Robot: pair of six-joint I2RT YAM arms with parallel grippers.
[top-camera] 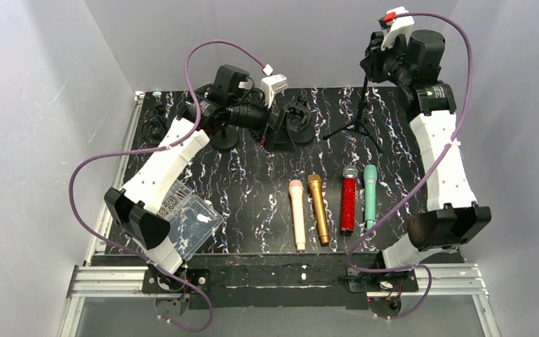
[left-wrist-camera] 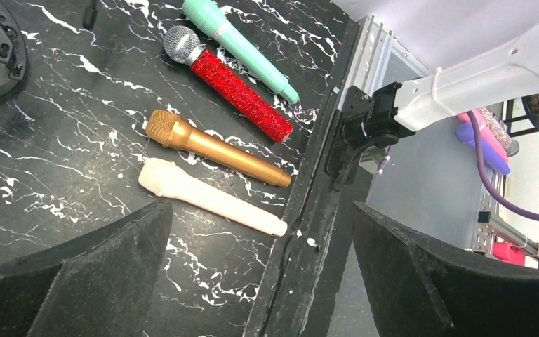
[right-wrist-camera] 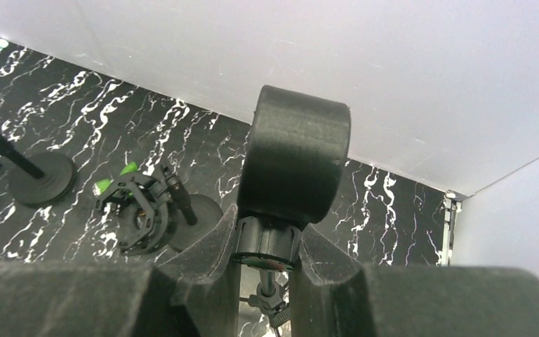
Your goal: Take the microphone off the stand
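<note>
Right gripper (right-wrist-camera: 267,239): jaws closed on the collar (right-wrist-camera: 267,251) beneath a black cylinder (right-wrist-camera: 295,151) atop the tripod stand (top-camera: 356,125), far right. Whether the cylinder is a microphone cannot be told.
Left gripper (left-wrist-camera: 260,217): jaws wide apart, empty, near the centre, towards the back.
Table (top-camera: 253,203), near centre, lying in a row: cream microphone (top-camera: 297,214), gold microphone (top-camera: 318,209), red microphone (top-camera: 349,200), teal microphone (top-camera: 370,195).

Black stand (top-camera: 361,112); pink mic (top-camera: 297,214), gold mic (top-camera: 318,209), red-glitter mic (top-camera: 349,200), mint mic (top-camera: 370,196); black-marbled table (top-camera: 253,203).
</note>
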